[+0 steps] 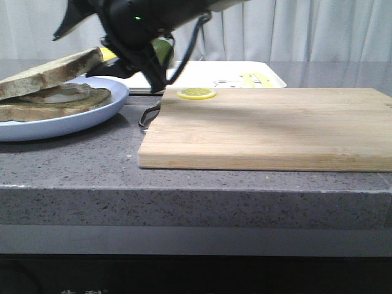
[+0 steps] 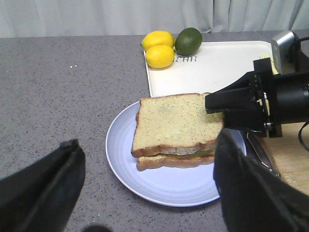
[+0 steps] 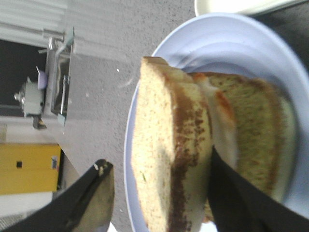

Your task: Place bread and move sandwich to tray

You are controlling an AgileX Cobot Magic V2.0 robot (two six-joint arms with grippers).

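The sandwich [image 2: 174, 157] lies on the pale blue plate [image 2: 159, 186] at the left of the counter [image 1: 61, 122]. The bread [image 2: 176, 121] lies on top of it, over the egg [image 3: 219, 121], with its right end raised [image 1: 49, 70]. My right gripper [image 2: 215, 108] is open at that raised end [image 1: 110, 61]. In the right wrist view [image 3: 157, 159] one finger is under the bread [image 3: 154, 145] and the other stands apart from its top. My left gripper [image 2: 148, 142] is wide open and empty above the plate's near side. The white tray [image 1: 245, 70] lies behind [image 2: 207, 72].
A wooden cutting board [image 1: 269, 128] with a lemon slice [image 1: 196, 93] lies right of the plate. Two lemons [image 2: 159, 46] and a lime [image 2: 188, 41] sit at the tray's far left corner. The board's metal handle [image 1: 147, 116] lies between plate and board.
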